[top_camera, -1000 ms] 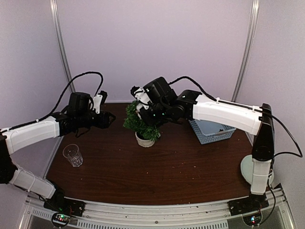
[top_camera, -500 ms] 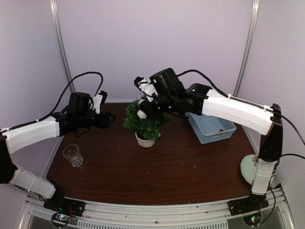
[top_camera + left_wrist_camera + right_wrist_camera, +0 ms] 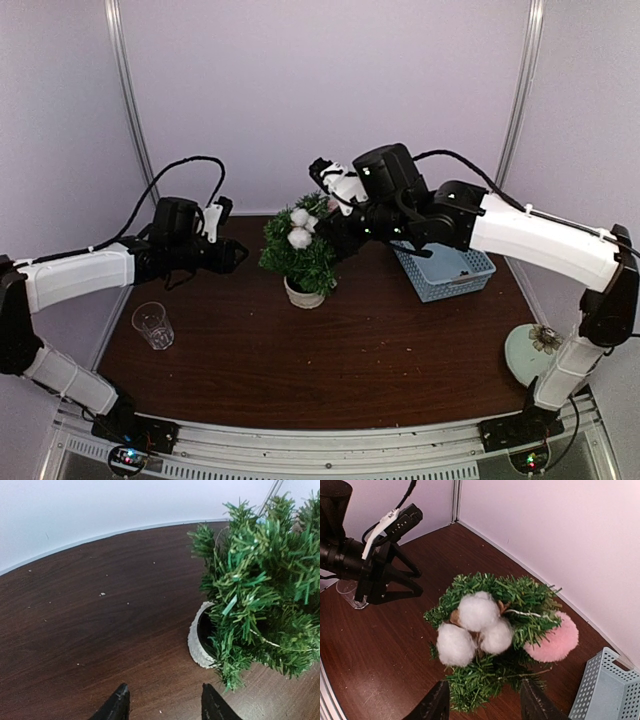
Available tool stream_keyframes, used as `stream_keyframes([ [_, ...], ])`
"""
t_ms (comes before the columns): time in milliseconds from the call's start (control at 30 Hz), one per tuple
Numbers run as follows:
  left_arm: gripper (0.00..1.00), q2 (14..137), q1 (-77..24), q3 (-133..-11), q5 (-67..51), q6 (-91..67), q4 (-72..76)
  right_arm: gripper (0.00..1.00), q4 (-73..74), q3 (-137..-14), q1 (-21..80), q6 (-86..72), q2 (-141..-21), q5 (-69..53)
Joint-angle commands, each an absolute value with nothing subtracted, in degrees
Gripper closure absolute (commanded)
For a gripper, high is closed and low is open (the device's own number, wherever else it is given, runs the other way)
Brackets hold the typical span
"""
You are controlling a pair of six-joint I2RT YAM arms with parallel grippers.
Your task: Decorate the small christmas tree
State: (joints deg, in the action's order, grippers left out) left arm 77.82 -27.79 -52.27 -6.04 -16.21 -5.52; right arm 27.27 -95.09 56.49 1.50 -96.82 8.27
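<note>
Both pairs of jaws stand partly apart and hold nothing. The right jaws hang just above the small christmas tree [image 3: 305,262], and the left jaws face its white pot [image 3: 196,642] from the side, clear of it. The tree stands upright toward the back of the worktop [image 3: 300,360], with white cotton balls [image 3: 475,625] and a pink pom-pom [image 3: 552,637] on its top.

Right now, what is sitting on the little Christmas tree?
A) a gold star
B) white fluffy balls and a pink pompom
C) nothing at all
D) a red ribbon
B: the right wrist view shows a cluster of white fluffy balls on top of the little tree, with a pink pompom tucked against its side.
</note>
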Motion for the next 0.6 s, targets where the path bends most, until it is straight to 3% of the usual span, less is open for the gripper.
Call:
stream_keyframes([
  [0, 0.52, 81.7, -27.5, -53.9, -9.5, -15.1, -0.9, 0.51, 26.2, -88.7, 53.7, -2.9, -89.7, 6.7],
  [233, 0.54, 86.3, -27.9, -56.6, -11.3, -12.8, 1.2, 0.49, 22.4, -75.4, 47.7, -11.0, -81.7, -2.1],
  [367, 0.55, 87.0, -29.2, -57.6, -12.5, -11.2, 0.5, 0.42, 20.2, -71.2, 46.8, -14.1, -80.4, -6.1],
  [567, 0.57, 86.5, -29.9, -56.9, -12.0, -11.8, 0.4, 0.4, 5.4, -63.1, 47.4, -24.2, -82.9, -14.9],
])
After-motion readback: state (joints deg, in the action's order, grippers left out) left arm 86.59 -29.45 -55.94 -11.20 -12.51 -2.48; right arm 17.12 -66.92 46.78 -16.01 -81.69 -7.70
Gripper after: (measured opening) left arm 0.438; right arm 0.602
